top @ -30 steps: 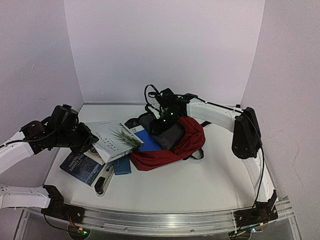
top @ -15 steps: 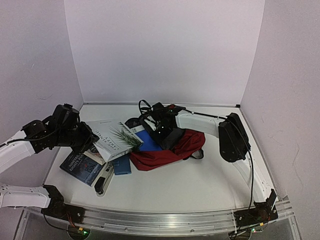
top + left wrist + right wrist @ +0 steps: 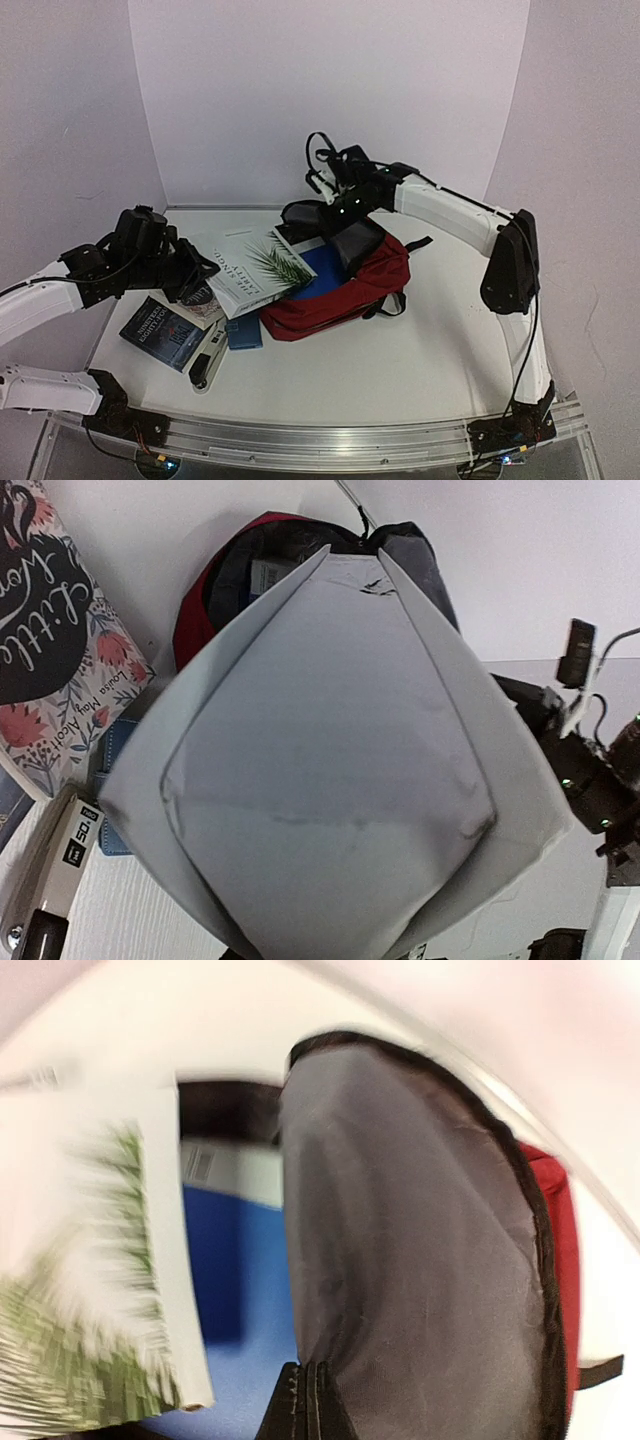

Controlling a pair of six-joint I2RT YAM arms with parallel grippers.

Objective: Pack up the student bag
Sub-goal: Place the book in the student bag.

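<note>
The student bag [image 3: 345,300], dark red, lies in mid-table with its mouth toward the left. My right gripper [image 3: 342,213] is shut on the bag's grey-lined flap [image 3: 410,1250] and holds it up; the fingertips [image 3: 312,1400] pinch the fabric. A blue book [image 3: 322,268] lies inside the open bag, also in the right wrist view [image 3: 235,1270]. My left gripper [image 3: 197,270] is shut on a white book with a palm leaf on its cover [image 3: 250,268], held tilted at the bag's mouth. This book [image 3: 330,760] fills the left wrist view and hides the fingers. The bag [image 3: 195,610] shows behind it.
A dark blue book [image 3: 160,332] and a floral "Little Women" book [image 3: 50,650] lie at the left. A small blue case [image 3: 243,333] and a black-and-white stapler-like item [image 3: 207,365] lie near the bag's front left. White walls enclose the table.
</note>
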